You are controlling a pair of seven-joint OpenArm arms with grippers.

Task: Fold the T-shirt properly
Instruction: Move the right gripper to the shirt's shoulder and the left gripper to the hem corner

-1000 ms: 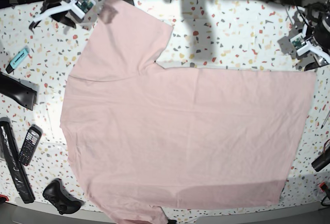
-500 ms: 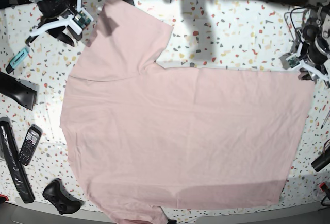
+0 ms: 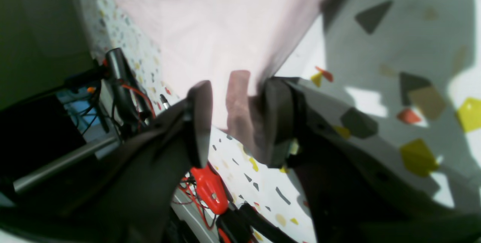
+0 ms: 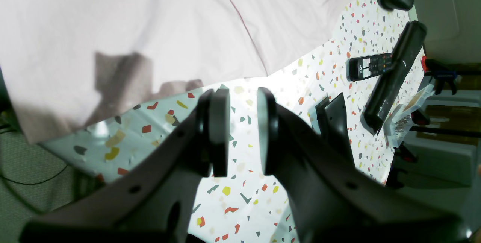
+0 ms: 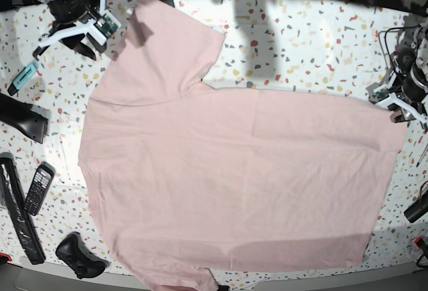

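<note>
The T-shirt (image 5: 234, 170) lies spread flat on the speckled table, pale pink with its plain side up and one sleeve pointing to the back left. My left gripper (image 5: 400, 107) sits at the cloth's back right corner. In the left wrist view its jaws (image 3: 238, 120) stand open astride that corner of the T-shirt (image 3: 210, 17), and a fold of cloth rises between the fingers (image 3: 278, 119). My right gripper (image 5: 81, 42) hovers just left of the back sleeve. In the right wrist view it (image 4: 243, 130) is narrowly open with nothing between its pads, and the T-shirt (image 4: 150, 17) lies beyond them.
Along the left edge lie a blue marker (image 5: 23, 77), a black block (image 5: 23, 118), a remote control (image 5: 38, 189), a long black bar (image 5: 17, 211) and a game controller (image 5: 79, 254). Cables and a red-handled tool (image 3: 208, 190) crowd the right edge.
My left gripper has come down and forward onto the T-shirt's back right corner, its jaws narrowing a little. My right gripper shifted slightly toward the front a second ago and has held still since.
</note>
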